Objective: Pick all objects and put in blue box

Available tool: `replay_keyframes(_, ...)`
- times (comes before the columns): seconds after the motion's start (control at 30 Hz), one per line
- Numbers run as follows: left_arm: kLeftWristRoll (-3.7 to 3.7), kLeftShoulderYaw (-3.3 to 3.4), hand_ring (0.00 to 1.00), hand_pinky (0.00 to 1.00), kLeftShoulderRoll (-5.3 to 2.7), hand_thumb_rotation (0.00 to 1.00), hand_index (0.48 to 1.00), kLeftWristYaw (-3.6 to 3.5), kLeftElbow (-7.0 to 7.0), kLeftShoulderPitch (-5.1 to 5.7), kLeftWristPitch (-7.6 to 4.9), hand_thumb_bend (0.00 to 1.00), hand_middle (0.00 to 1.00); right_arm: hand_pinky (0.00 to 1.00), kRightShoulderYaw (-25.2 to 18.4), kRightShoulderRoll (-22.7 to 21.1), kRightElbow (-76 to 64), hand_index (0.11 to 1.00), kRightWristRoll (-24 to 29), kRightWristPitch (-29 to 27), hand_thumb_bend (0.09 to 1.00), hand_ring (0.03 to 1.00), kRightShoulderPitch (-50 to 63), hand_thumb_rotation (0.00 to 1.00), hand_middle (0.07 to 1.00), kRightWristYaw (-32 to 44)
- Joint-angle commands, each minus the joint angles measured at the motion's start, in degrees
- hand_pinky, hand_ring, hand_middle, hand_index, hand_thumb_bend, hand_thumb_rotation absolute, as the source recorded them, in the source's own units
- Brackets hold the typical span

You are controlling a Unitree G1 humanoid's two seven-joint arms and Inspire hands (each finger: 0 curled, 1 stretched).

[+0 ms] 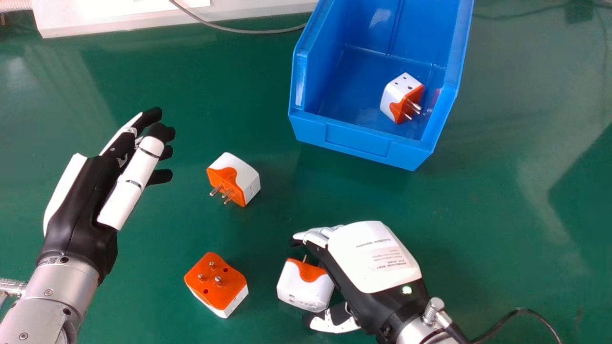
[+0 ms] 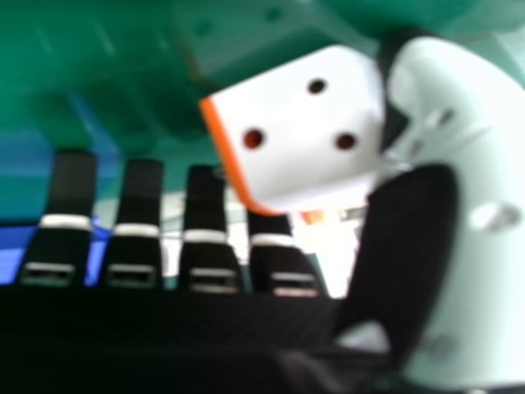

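In the head view the left hand (image 1: 83, 205) is open over the left side of the table, holding nothing. The right hand (image 1: 373, 260) is open at the lower centre, its thumb and fingers on either side of a white-and-orange plug adapter (image 1: 304, 289). A second adapter (image 1: 216, 282) lies pins up to the left of it, and a third (image 1: 235, 179) rests farther back. Another adapter (image 1: 402, 98) sits inside the blue box (image 1: 354, 138). In the right hand view, the right hand (image 2: 484, 222) has its thumb close against the white holed face of the adapter (image 2: 303, 131).
The green table (image 1: 502, 205) carries everything. A white object (image 1: 114, 21) stands along the back left edge, with a grey cable (image 1: 248, 31) in front of it running to the box. A black cable (image 1: 521, 311) trails from the right wrist.
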Motion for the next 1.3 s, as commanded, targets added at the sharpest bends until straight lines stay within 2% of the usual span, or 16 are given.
replay_keyframes(0.0, -0.15, 0.18, 0.88, 0.81, 0.59, 0.87, 0.919, -0.23, -1.3, -0.5, -0.44, 0.47, 0.88, 0.66, 1.02, 0.23, 1.91, 0.776, 0.35, 0.76, 0.371, 0.775, 0.9, 0.29, 0.798, 2.24)
replay_keyframes(0.4, -0.2, 0.33, 0.87, 0.81, 0.7, 0.87, 0.918, -0.29, -2.13, -0.22, -0.04, 0.47, 0.88, 0.64, 0.44, 0.51, 0.84, 0.769, 2.79, 0.42, 0.364, 0.751, 1.48, 0.25, 0.789, 3.47)
replay_keyframes(0.5, -0.3, 0.32, 0.87, 0.81, 0.6, 0.87, 0.918, -0.23, -2.58, -0.13, 0.24, 0.47, 0.88, 0.57, 0.23, 0.74, 1.14, 0.731, 3.78, -0.07, 0.348, 0.683, 1.33, 0.14, 0.744, 2.78)
replay_keyframes(0.53, -0.29, 0.3, 0.87, 0.81, 0.56, 0.87, 0.918, -0.18, -2.72, -0.13, 0.34, 0.47, 0.88, 0.53, 0.13, 0.8, 1.68, 0.684, 4.16, -0.71, 0.376, 0.65, 1.2, 0.14, 0.713, 1.85)
replay_keyframes(0.6, -0.27, 0.28, 0.87, 0.81, 0.5, 0.87, 0.918, -0.12, -2.91, -0.14, 0.46, 0.47, 0.88, 0.53, -0.04, 0.97, 2.58, 0.684, 4.7, -1.54, 0.376, 0.65, 0.95, 0.14, 0.713, 0.45)
replay_keyframes(0.63, -0.26, 0.28, 0.87, 0.81, 0.49, 0.87, 0.918, -0.11, -2.96, -0.14, 0.51, 0.47, 0.88, 0.5, -0.04, 0.99, 2.8, 0.65, 4.83, -1.69, 0.404, 0.608, 0.86, 0.11, 0.665, 0.07)
replay_keyframes(0.7, -0.21, 0.27, 0.87, 0.81, 0.46, 0.87, 0.918, -0.04, -3.26, -0.17, 0.77, 0.47, 0.88, 0.5, -0.16, 0.97, 3.05, 0.65, 5.12, -1.85, 0.404, 0.608, 0.66, 0.11, 0.665, -0.87)
replay_keyframes(0.8, -0.2, 0.27, 0.87, 0.8, 0.4, 0.87, 0.918, -0.01, -3.46, -0.18, 1.0, 0.47, 0.88, 0.42, -0.35, 1.1, 3.49, 0.574, 4.87, -1.92, 0.459, 0.511, 0.2, 0.06, 0.571, -2.54)
replay_keyframes(1.03, -0.23, 0.31, 0.87, 0.8, 0.38, 0.87, 0.918, 0.0, -3.64, -0.2, 1.25, 0.47, 0.88, 0.38, -0.17, 1.89, 4.34, 0.537, 2.45, 0.12, 0.485, 0.465, -0.8, 0.03, 0.538, -5.13)
replay_keyframes(1.27, -0.17, 0.4, 0.87, 0.79, 0.45, 0.87, 0.918, 0.01, -3.81, -0.15, 1.39, 0.47, 0.88, 0.35, -0.35, 2.27, 4.64, 0.527, 2.79, 0.91, 0.494, 0.444, -1.16, 0.01, 0.529, -5.48)
